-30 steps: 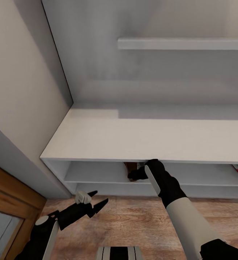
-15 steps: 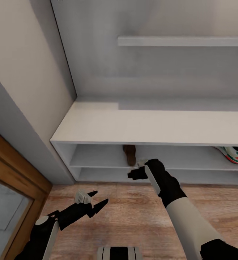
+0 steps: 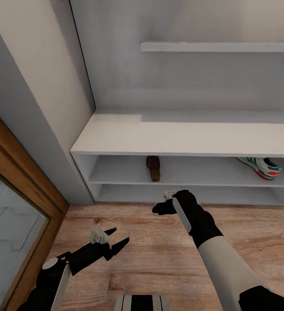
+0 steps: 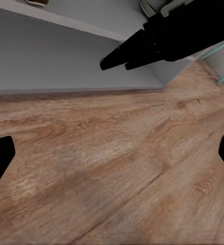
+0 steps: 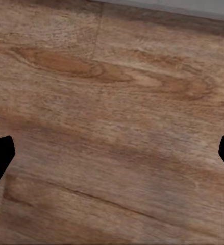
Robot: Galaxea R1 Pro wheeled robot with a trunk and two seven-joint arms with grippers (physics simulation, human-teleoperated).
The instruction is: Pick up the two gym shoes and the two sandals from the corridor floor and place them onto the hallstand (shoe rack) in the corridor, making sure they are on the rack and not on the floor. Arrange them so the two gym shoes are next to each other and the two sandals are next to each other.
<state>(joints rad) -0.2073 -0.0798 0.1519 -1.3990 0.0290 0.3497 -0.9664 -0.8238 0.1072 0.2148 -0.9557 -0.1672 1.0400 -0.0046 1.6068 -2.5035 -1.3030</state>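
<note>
Both claws hang empty with fingers spread over the corridor floor (image 3: 159,259). Beyond the right gripper (image 3: 161,206), a sandal (image 3: 153,167) sits on the upper shelf of the hallstand (image 3: 181,138); a gym shoe (image 3: 263,167) lies well off to that claw's right on the same shelf. The left gripper (image 3: 114,242) hovers nearer the robot, apart from both.

Wall shelf (image 3: 219,46): pale grey, narrow, fixed high on the far wall, running off to the right. Far wall (image 3: 129,73): plain grey-white. Left wall (image 3: 38,73): cream, meeting the far wall at a corner. Wooden door frame (image 3: 27,172): brown, near left, slanting down to the floor. Glazed panel (image 3: 8,233): pale, set within that frame.
</note>
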